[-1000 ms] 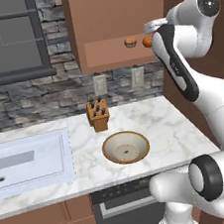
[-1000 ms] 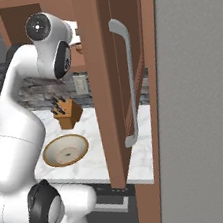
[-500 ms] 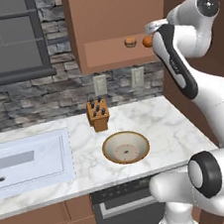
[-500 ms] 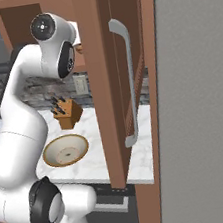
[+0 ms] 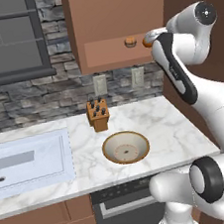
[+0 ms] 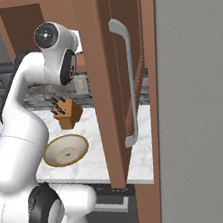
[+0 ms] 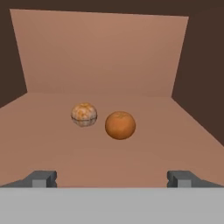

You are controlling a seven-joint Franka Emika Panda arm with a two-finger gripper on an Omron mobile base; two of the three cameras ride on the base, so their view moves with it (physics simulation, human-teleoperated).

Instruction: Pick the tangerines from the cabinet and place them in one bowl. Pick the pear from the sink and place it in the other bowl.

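Hand view: both tangerines mid-shelf, just apart, free shelf all round; fingers wide open, empty. Base views: shallow bowl near bench front edge.

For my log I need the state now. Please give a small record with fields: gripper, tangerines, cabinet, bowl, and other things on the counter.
gripper: gripper open, holding nothing, facing into the cabinet
tangerines: brighter tangerine and duller tangerine side by side on the shelf, ahead of the fingertips
cabinet: wall cabinet open
bowl: tan-rimmed shallow bowl on the marble counter, empty
other: knife block behind the bowl; sink at left
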